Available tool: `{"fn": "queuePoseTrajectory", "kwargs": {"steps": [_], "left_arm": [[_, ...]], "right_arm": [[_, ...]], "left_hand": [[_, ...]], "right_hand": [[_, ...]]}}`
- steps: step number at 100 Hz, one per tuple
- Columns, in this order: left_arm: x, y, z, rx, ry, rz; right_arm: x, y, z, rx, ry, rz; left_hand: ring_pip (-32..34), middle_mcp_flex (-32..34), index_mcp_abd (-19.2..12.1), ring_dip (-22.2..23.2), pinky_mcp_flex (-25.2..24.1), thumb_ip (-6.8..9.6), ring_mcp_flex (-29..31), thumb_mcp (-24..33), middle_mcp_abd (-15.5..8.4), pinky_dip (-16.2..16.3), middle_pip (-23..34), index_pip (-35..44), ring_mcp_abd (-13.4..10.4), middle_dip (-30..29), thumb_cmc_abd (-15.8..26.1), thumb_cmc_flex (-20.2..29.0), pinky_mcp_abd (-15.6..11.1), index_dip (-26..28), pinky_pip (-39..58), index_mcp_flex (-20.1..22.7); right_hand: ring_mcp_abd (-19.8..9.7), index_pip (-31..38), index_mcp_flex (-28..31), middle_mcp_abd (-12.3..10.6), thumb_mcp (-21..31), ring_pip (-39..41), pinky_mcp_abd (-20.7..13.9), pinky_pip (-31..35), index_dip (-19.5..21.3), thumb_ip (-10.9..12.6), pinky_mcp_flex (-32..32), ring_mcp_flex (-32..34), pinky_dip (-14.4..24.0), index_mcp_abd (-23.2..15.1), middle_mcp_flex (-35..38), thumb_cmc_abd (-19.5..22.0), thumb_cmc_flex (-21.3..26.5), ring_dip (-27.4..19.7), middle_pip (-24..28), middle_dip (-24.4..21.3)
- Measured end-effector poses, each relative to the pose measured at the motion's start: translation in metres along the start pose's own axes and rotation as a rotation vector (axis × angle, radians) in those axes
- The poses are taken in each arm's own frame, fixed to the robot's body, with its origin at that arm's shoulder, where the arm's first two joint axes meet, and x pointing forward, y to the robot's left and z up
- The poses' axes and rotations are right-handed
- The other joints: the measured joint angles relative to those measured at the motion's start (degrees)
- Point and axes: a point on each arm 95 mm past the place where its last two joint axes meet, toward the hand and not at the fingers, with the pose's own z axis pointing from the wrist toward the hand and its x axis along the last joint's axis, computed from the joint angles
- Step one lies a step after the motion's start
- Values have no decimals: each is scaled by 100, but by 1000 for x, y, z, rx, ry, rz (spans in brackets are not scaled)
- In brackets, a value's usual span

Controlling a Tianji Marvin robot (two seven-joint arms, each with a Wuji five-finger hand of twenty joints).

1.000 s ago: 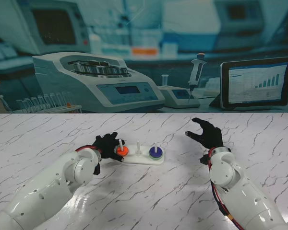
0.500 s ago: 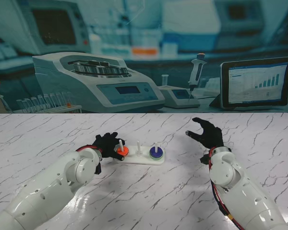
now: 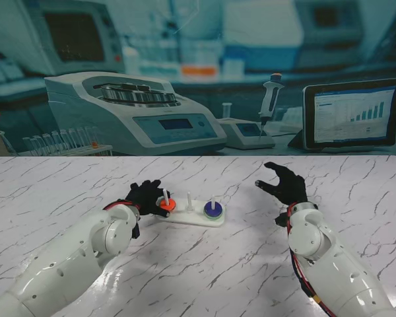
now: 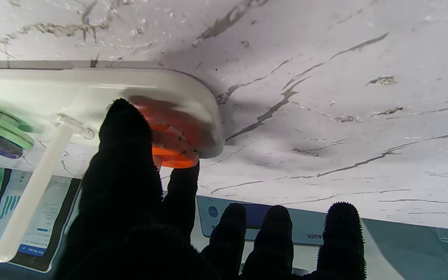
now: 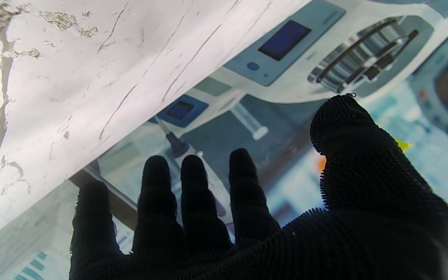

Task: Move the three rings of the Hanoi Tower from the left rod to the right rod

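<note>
Pinching the small orange plastic ring (image 3: 166, 207) on the left rod, centre of the stand frame, with my black-gloved left hand (image 3: 145, 199). Purple-and-green rings (image 3: 213, 209) are sitting on the right rod; my right hand (image 3: 282, 184) is hovering, fingers spread, holding nothing.

Three rods (image 3: 190, 199), apparently three rings (image 3: 213, 209), one base (image 3: 185, 218).
</note>
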Motion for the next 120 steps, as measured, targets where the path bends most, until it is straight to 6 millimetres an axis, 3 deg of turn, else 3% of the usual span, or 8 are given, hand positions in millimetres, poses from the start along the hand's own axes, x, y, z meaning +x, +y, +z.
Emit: {"fn": "queuePoseTrajectory", "kwargs": {"steps": [65,120], "left_arm": [[-1,-6,-8,69,-1,6],[7,-37,-21,116,31,18]], "right_arm": [[0,0,0,1,0,0],[1,-2,0,8,2,3]], "left_hand": [[105,303,55,3,56,-8,71,-61,-54,2,56,569,-1,40,-240,126,-1,154,147,8],[105,432,59,4,59,-10,73,-65,-81,2,129,605,-1,40,-316,166,-1,149,220,58]], "right_hand": [[0,0,0,0,0,0,0,0,0,0,0,0,1,0,0,0,0,0,0,0],[1,0,0,1,0,0,0,0,0,0,0,0,1,0,0,0,0,0,0,0]]}}
